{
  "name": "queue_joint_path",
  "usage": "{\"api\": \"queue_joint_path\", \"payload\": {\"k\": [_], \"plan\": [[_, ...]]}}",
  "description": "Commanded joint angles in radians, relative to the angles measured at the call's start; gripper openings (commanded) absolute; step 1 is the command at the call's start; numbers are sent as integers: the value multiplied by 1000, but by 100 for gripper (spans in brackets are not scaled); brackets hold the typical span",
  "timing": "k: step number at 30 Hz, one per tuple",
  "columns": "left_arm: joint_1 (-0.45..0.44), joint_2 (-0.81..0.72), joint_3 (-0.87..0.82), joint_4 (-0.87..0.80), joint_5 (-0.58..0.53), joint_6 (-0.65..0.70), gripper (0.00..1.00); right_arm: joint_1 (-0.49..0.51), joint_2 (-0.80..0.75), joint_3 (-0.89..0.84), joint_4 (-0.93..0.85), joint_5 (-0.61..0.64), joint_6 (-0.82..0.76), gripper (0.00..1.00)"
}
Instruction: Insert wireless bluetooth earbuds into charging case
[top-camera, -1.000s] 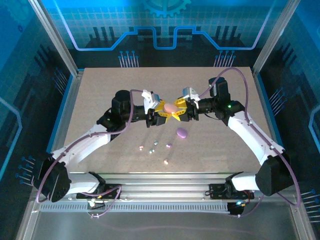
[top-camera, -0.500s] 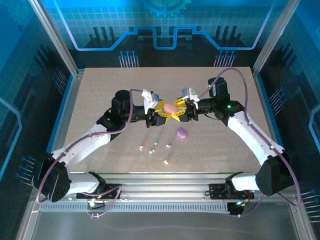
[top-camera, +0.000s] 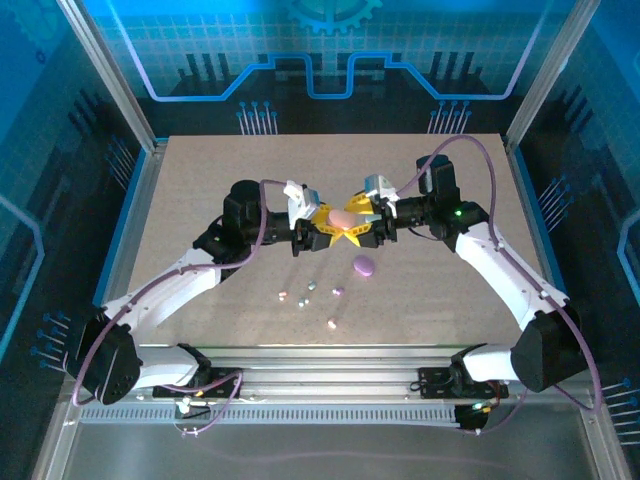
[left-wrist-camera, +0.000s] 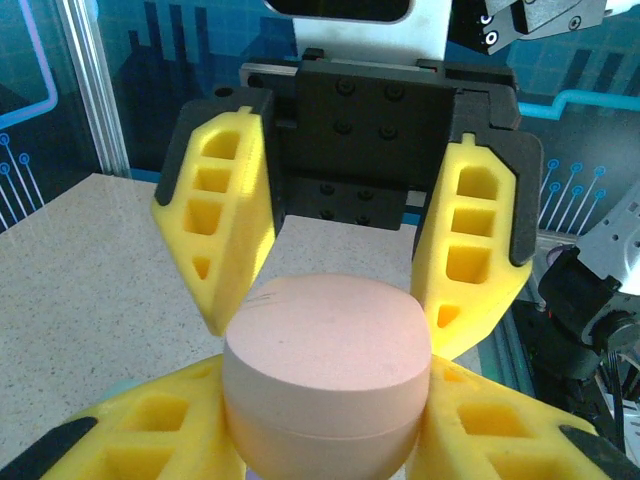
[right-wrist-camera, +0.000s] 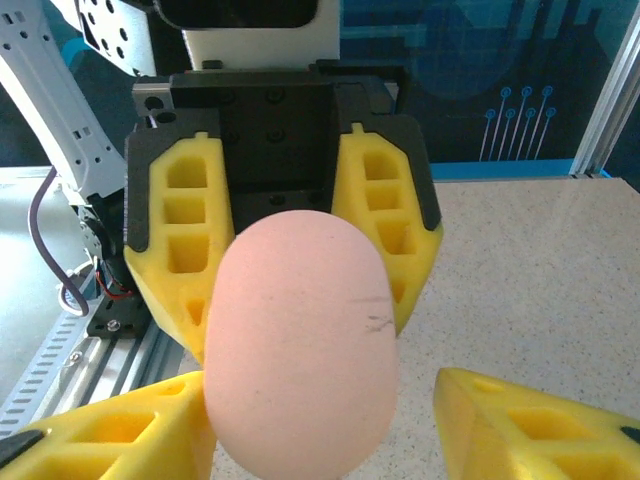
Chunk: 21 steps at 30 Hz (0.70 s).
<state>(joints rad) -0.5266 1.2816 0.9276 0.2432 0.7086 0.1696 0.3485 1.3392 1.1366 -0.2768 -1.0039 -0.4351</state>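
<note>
A closed pink oval case (top-camera: 342, 216) hangs above the table's middle, between both grippers. My left gripper (top-camera: 329, 224) is shut on it; in the left wrist view its yellow fingers (left-wrist-camera: 120, 425) press both sides of the case (left-wrist-camera: 325, 370). My right gripper (top-camera: 358, 222) faces it and stands open. In the right wrist view one finger (right-wrist-camera: 110, 430) touches the case (right-wrist-camera: 300, 340), while the other finger (right-wrist-camera: 530, 420) stays apart from it. Several tiny earbuds lie loose on the table nearer the bases, among them a pink one (top-camera: 331, 323) and a purple one (top-camera: 338, 291).
A closed purple oval case (top-camera: 364, 265) lies on the table just right of and below the grippers. The speckled beige table (top-camera: 200, 180) is bounded by metal frame posts at its sides and a rail along the near edge.
</note>
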Motion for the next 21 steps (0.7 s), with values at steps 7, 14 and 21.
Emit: {"api": "queue_joint_path", "payload": {"k": [7,14,21], "plan": [[-13,-11,0,-48,51,51,34,-16,-20,18,51,7,75,67],[-12,-13,-4,-28,67,28,34,-11,-34,-16,113,156,111,65],[-13,-13,-9,-16,75,13,34,-9,-58,-51,189,207,139,62]]}}
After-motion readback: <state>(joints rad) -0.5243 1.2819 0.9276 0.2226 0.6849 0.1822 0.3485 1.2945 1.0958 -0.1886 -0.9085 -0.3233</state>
